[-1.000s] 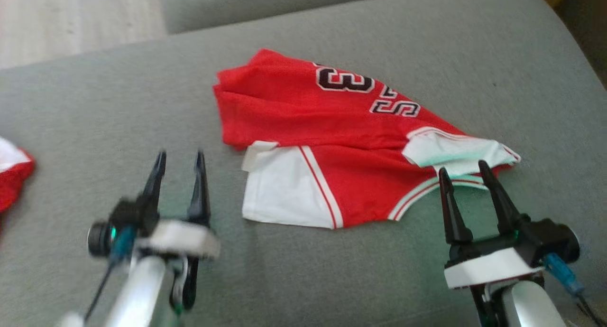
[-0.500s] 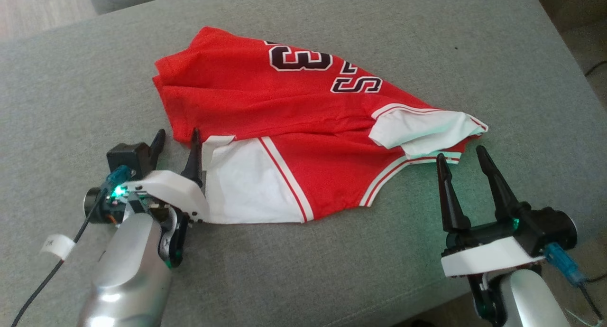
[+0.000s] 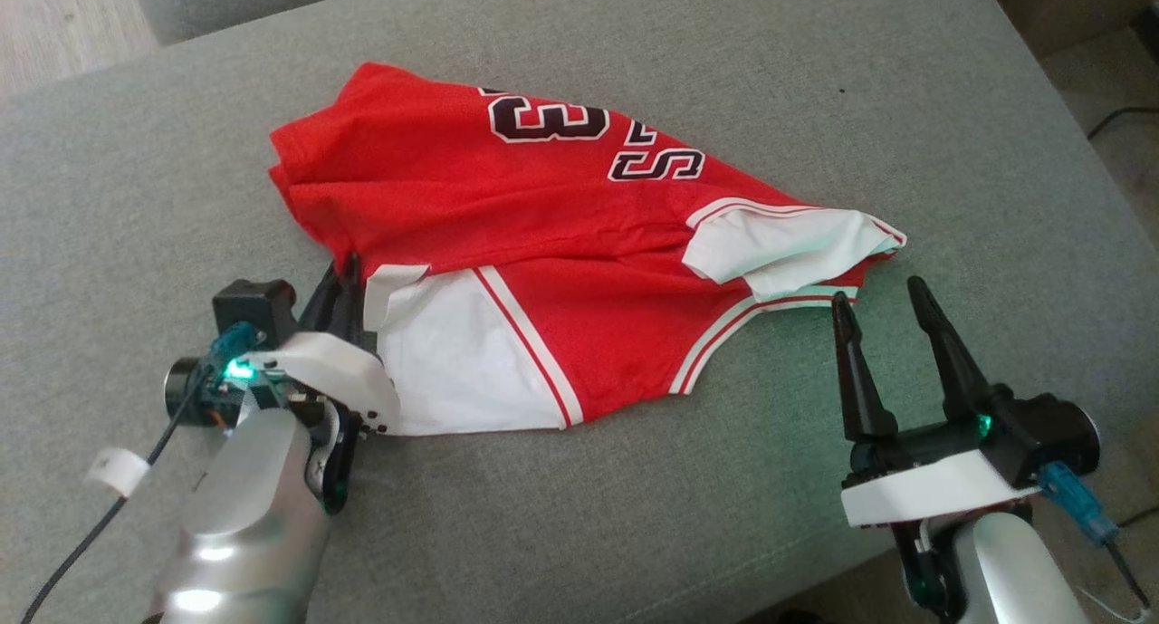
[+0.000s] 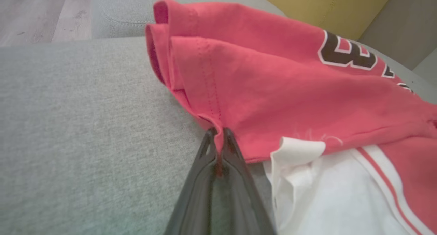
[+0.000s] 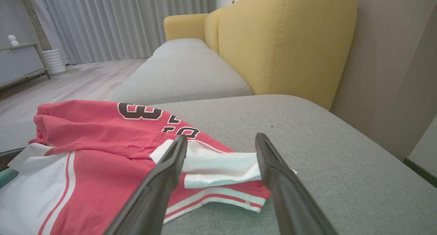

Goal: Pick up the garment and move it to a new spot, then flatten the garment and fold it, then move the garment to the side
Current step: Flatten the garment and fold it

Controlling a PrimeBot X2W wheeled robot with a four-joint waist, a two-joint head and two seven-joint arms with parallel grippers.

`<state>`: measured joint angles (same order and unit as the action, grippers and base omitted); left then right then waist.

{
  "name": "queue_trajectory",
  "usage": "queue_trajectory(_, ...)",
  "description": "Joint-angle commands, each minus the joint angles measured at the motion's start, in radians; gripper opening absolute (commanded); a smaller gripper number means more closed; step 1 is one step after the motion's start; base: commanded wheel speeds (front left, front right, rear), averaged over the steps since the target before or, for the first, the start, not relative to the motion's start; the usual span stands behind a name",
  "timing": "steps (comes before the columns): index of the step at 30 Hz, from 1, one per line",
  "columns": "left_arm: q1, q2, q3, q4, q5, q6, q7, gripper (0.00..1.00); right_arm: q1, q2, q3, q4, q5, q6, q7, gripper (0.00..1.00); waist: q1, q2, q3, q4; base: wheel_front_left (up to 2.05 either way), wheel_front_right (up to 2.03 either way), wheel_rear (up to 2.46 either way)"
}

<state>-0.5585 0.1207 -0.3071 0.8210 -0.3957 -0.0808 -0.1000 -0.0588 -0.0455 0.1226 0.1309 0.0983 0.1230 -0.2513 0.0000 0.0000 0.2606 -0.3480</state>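
- The red-and-white mesh basketball jersey [image 3: 543, 235] lies rumpled and partly doubled over in the middle of the grey woven sofa cushion [image 3: 634, 533], its black numerals toward 12 o'clock.
- The left gripper [image 3: 342, 275] sits at the jersey's 8 o'clock. Its jaws are pressed together on a red hemmed fold, and the left wrist view shows cloth pinched between the tips.
- The right gripper [image 3: 876, 293] hovers at the jersey's 4 o'clock with its jaws spread, holding nothing, just short of the white folded-over flap [image 3: 779, 248].
- To lift well, I judge the right jaws should close firmly on the 4 o'clock hem, then both arms should rise together.
- The left pinch looks shallow and may slip, so lift slowly and keep the cloth taut.
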Motion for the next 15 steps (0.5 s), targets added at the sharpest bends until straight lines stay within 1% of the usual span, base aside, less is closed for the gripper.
queue_trajectory(1,-0.037,0.022,0.020,-0.020,0.005,0.002,-0.028,0.00,-0.021,-0.005,0.015,-0.029,0.010,0.008,-0.011,1.00,0.0000,0.0000,-0.011,0.000,0.00,0.00,0.00)
queue_trajectory(4,-0.020,0.023,0.034,-0.061,-0.011,0.008,-0.050,0.00,-0.004,-0.005,0.001,-0.029,0.012,0.008,-0.011,1.00,0.0000,0.0000,-0.032,0.011,0.00,0.00,0.00)
queue_trajectory(6,0.007,0.022,0.040,-0.126,-0.027,0.004,-0.053,0.00,0.011,-0.005,-0.010,-0.028,0.011,0.008,-0.011,1.00,0.0000,0.0000,-0.048,0.029,0.00,0.00,0.00)
queue_trajectory(7,0.007,0.022,0.040,-0.126,-0.027,0.004,-0.053,0.00,0.011,-0.005,-0.010,-0.028,0.011,0.008,-0.011,1.00,0.0000,0.0000,-0.048,0.029,0.00,0.00,0.00)
queue_trajectory(8,0.027,0.022,0.040,-0.170,-0.035,0.002,-0.045,0.00,0.019,-0.005,-0.014,-0.027,0.011,0.008,-0.011,1.00,0.0000,0.0000,-0.057,0.041,0.00,0.00,0.00)
queue_trajectory(11,0.112,0.033,0.048,-0.350,-0.060,0.016,-0.002,0.00,0.041,-0.005,-0.021,-0.027,0.006,0.008,-0.011,1.00,0.0000,0.0000,-0.081,0.088,0.00,0.00,0.00)
queue_trajectory(13,0.197,0.044,0.051,-0.498,-0.072,0.041,0.046,0.00,0.051,-0.005,-0.026,-0.029,0.004,0.008,-0.011,1.00,0.0000,0.0000,-0.096,0.123,0.00,0.00,0.00)
queue_trajectory(15,0.301,0.056,0.052,-0.649,-0.082,0.078,0.103,0.00,0.059,-0.005,-0.030,-0.030,0.002,0.008,-0.011,1.00,0.0000,0.0000,-0.108,0.161,0.00,0.00,0.00)
